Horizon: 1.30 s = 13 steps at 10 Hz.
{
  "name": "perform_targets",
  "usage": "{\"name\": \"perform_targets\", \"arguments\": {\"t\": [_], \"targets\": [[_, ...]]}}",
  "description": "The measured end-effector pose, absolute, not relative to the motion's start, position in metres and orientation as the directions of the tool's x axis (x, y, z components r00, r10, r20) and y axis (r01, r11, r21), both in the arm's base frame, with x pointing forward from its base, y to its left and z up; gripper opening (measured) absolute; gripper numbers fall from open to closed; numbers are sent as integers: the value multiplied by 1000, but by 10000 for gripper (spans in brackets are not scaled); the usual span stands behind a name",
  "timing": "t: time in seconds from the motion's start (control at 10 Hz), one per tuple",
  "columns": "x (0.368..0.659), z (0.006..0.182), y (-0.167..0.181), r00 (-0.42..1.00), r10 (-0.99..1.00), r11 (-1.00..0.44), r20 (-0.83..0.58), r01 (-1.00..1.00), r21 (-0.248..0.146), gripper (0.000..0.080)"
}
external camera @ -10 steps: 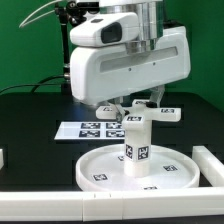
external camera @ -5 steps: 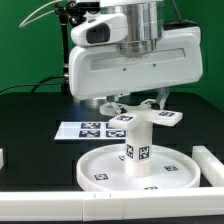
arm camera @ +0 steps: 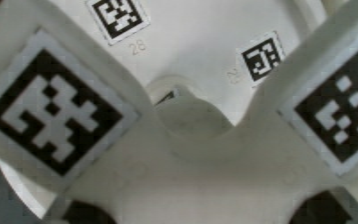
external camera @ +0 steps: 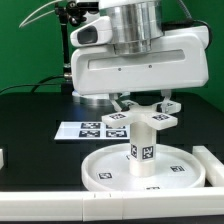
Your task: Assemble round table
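The round disc (external camera: pixel 105 168) lies flat at the front of the table. The short cylinder leg (external camera: pixel 143 150) stands upright at its centre. The cross-shaped piece (external camera: pixel 140 120) sits level on top of the leg, and I cannot tell whether it touches it. My gripper (external camera: pixel 141 108) comes straight down onto the cross piece and is shut on it; its fingertips show below the hand, between the piece's arms. In the wrist view the cross piece (arm camera: pixel 194 170) fills the picture with its tagged arms, and the disc shows beyond it.
The marker board (external camera: pixel 92 128) lies behind the disc on the exterior view's left. A white rail block (external camera: pixel 214 165) runs along the disc's right side. Another white block's end (external camera: pixel 2 157) shows at the left edge.
My gripper has moved a little to the exterior view's right with the cross piece. The leg and disc below have shifted slightly the same way.
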<state>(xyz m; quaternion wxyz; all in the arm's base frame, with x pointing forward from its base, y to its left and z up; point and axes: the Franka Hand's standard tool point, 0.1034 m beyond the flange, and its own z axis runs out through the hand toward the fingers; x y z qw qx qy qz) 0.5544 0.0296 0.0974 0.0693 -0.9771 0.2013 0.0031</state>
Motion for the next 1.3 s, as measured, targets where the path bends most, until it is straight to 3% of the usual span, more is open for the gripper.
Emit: {"name": "perform_targets", "arguments": {"t": [0.6, 0.9, 1.3], "targets": [[555, 97, 29, 733, -676, -723, -75, -679, -124, 450], [555, 97, 28, 512, -853, -498, -103, -857, -131, 450], [555, 97, 28, 161, -971, -143, -178, -984, -111, 450]]}}
